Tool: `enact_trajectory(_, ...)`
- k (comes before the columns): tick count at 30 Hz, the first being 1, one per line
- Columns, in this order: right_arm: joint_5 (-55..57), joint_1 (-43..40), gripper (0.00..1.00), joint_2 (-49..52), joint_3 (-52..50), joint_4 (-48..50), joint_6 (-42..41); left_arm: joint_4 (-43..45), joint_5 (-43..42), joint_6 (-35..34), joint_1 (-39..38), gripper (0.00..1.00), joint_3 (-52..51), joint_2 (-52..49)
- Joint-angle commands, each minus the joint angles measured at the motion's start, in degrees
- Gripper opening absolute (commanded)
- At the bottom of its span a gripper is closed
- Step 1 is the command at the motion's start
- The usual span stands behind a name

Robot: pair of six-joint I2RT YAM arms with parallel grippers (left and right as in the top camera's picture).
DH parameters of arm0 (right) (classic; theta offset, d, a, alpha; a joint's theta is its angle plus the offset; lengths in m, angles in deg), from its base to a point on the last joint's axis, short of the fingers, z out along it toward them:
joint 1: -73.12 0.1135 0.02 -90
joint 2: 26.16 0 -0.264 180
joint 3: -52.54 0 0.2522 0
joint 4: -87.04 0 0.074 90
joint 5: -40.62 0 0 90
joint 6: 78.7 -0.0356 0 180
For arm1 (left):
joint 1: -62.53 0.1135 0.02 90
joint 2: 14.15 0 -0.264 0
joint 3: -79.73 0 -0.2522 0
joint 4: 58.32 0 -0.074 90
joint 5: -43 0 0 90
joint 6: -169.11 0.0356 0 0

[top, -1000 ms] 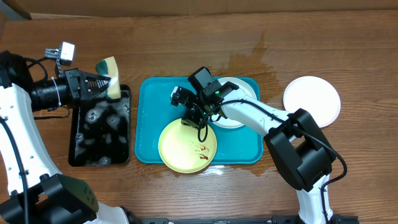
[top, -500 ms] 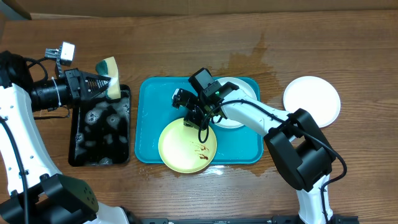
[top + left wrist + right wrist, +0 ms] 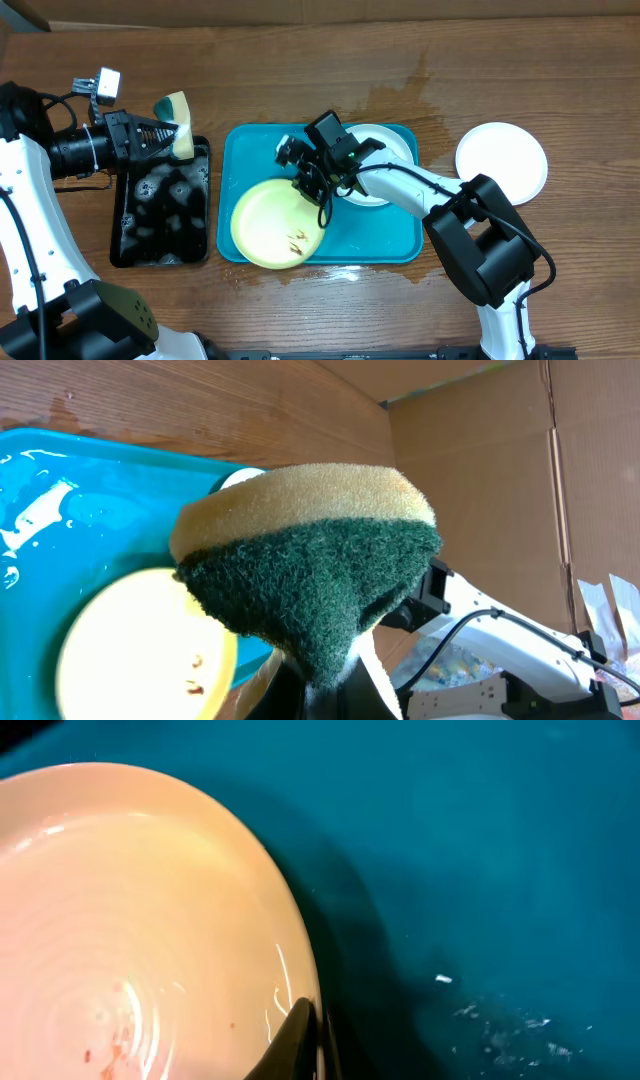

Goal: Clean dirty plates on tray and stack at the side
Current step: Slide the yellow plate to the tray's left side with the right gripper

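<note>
The yellow-green plate (image 3: 265, 225) lies in the 7 o'clock part of the turquoise tray (image 3: 380, 235), its lower edge reaching over the tray's rim at 6 o'clock. It sits farther toward 9 o'clock than a moment ago, when it lay near the middle of the tray's lower edge. Its brown smears (image 3: 298, 240) now show at about 4 o'clock on its face. The right gripper (image 3: 306, 186) meets the plate at its 1 o'clock rim. A second ago its jaws stood apart; now they are pinched together on that rim, and the wrist view shows the dark fingertips (image 3: 300, 1025) closed at the plate's edge. One white plate (image 3: 390, 143) lies in the tray's 2 o'clock corner, partly under the right arm, unmoved. The other white plate (image 3: 501, 163) rests on the wooden table (image 3: 300, 60) off the tray at 3 o'clock, also where it was. At the tray's 9 o'clock, just beside it, lies the black tray (image 3: 118, 235). Over its 12 o'clock end the left gripper (image 3: 172, 135) stays clamped on the yellow-and-green sponge (image 3: 180, 110), as before.
</note>
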State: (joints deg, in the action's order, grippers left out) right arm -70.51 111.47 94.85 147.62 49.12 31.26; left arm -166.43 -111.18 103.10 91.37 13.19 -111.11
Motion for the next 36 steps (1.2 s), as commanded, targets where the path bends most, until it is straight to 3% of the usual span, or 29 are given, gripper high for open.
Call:
enact_trajectory(1,1.8,0.1,0.04,-1.3,3.7,1.6,-13.3,-0.1,-0.1,0.0,-0.4,0.04,0.3,1.5)
enact_trajectory(8,16.4,0.2,0.04,-1.3,4.3,-1.4,-42.9,-0.1,-0.1,0.0,-0.4,0.04,0.3,1.5)
enact_trajectory(13,17.2,0.2,0.04,-1.3,4.3,-6.5,-66.4,-0.1,-0.1,0.0,-0.4,0.04,0.3,1.5)
enact_trajectory(17,16.9,0.5,0.04,-1.3,4.3,-12.1,-76.1,-0.1,0.1,0.0,-0.4,0.04,0.3,1.5)
enact_trajectory(21,15.9,0.9,0.06,-1.3,4.3,-13.9,-75.4,0.1,0.1,0.0,-0.4,0.04,0.3,1.5)
enact_trajectory(25,14.1,0.0,0.20,-2.7,4.3,-14.5,-66.8,0.1,0.2,0.0,-0.4,0.04,0.3,1.5)
enact_trajectory(30,4.7,-1.5,0.59,-7.4,4.4,-15.4,-47.7,0.3,1.4,0.0,-0.4,0.04,0.3,1.5)
enact_trajectory(36,5.2,-2.7,0.63,-10.6,4.7,-13.6,-32.7,0.3,1.4,0.0,-0.4,0.04,0.3,1.5)
